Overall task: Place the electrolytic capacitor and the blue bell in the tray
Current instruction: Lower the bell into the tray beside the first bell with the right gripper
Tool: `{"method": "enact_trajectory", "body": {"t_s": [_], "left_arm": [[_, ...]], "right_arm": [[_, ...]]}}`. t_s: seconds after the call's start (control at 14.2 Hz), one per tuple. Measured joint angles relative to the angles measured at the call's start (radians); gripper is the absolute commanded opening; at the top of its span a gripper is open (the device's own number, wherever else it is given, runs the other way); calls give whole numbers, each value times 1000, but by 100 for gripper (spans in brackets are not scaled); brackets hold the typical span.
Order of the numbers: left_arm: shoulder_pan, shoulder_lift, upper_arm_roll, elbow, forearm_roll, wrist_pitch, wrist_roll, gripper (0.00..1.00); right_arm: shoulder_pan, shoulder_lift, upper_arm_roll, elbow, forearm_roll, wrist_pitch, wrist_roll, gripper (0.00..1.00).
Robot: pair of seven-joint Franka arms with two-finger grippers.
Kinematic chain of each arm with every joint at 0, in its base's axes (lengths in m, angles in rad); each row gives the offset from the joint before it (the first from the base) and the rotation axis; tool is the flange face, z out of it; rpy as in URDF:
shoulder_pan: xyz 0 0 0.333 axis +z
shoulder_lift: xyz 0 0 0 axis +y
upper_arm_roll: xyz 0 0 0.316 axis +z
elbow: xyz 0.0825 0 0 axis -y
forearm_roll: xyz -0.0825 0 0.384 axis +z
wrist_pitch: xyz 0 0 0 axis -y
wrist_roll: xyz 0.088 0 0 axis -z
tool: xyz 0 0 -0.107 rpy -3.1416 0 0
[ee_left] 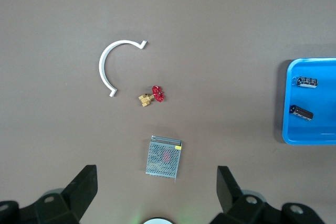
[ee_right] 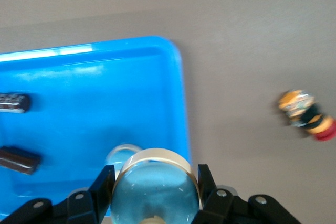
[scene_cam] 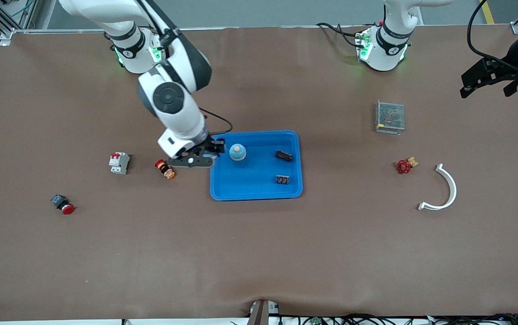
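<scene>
The bright-blue tray [scene_cam: 223,192] lies mid-table. My right gripper [scene_cam: 218,150] is over the tray's corner nearest the right arm's base, and it is shut on the blue bell [scene_cam: 237,153]. In the right wrist view the gripper [ee_right: 155,174] has its black fingers [ee_right: 106,181] pressed on both sides of the bell's pale-blue dome [ee_right: 155,192]. A dark cylindrical capacitor [scene_cam: 284,155] lies in the tray toward the left arm's end, with a small dark block [scene_cam: 283,179] nearer the camera. My left gripper [scene_cam: 489,83] waits open and empty, high over the left arm's end of the table, and it also shows in the left wrist view [ee_left: 156,168].
A red-and-orange button [scene_cam: 164,168], a white breaker [scene_cam: 119,163] and a red-capped switch [scene_cam: 62,204] lie toward the right arm's end. A metal mesh box [scene_cam: 390,117], a red valve [scene_cam: 405,165] and a white curved piece [scene_cam: 444,189] lie toward the left arm's end.
</scene>
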Motion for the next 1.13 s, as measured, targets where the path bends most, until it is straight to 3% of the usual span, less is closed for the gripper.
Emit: {"method": "enact_trajectory", "body": {"t_s": [0.28,0.63,1.13], "left_arm": [[0,4,0,0,0,5,0,100],[0,4,0,0,0,8,0,100],[1,4,2,0,0,8,0,100]], "right_arm": [[39,132,-7,109,-10,51,80,48],[51,257,-11,167,-95,147,148,48],[57,319,-13,174,-132,202,164,49]]}}
